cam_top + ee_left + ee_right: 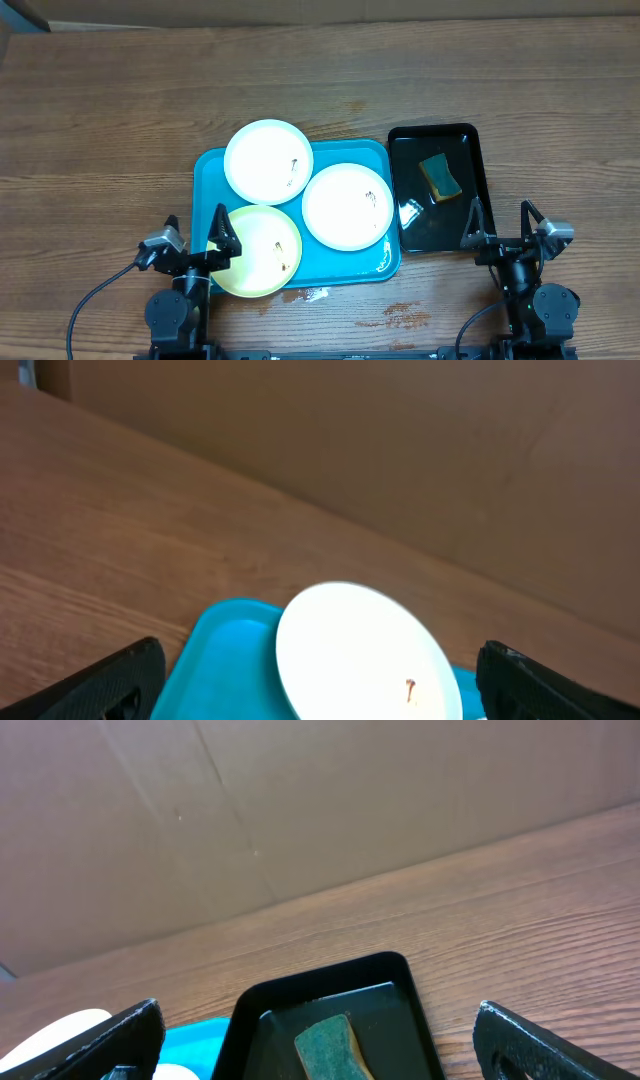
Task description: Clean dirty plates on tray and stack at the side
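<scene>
The turquoise tray [208, 175] lies mid-table with three plates on it. One white plate [268, 162] sits at its back left, another white plate [347, 206] at its right, and a pale yellow plate [258, 250] overhangs the front left corner. All three carry small dark smudges. My left gripper [197, 238] is open at the yellow plate's left edge, holding nothing. In the left wrist view the left gripper [320, 695] frames the tray [225, 650] and a white plate [360, 650]. My right gripper [500, 225] is open and empty, right of the black tray.
A glossy black tray [432, 131] right of the turquoise one holds a green sponge [440, 177]. The right wrist view shows the sponge [332, 1048] in that black tray [400, 970]. Wet patches [405, 318] mark the wood near the front edge. A cardboard wall [300, 800] stands behind.
</scene>
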Action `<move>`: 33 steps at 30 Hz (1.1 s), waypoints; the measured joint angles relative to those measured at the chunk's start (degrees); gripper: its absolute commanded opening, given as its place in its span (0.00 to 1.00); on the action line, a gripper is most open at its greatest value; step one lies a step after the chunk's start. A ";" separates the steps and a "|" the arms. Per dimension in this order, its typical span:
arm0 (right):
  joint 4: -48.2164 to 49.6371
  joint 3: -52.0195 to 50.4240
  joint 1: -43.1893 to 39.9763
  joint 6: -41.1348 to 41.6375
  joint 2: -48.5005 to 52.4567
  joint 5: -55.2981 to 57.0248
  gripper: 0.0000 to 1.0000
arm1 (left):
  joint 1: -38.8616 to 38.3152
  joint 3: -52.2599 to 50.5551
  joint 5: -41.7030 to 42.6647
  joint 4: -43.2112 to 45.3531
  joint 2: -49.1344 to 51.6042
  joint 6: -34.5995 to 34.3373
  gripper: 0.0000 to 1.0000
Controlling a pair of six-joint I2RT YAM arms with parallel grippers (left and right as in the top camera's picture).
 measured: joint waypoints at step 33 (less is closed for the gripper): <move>0.04 0.00 0.00 0.15 0.00 -0.02 1.00 | -0.90 86.51 20.85 -70.51 80.65 11.98 0.88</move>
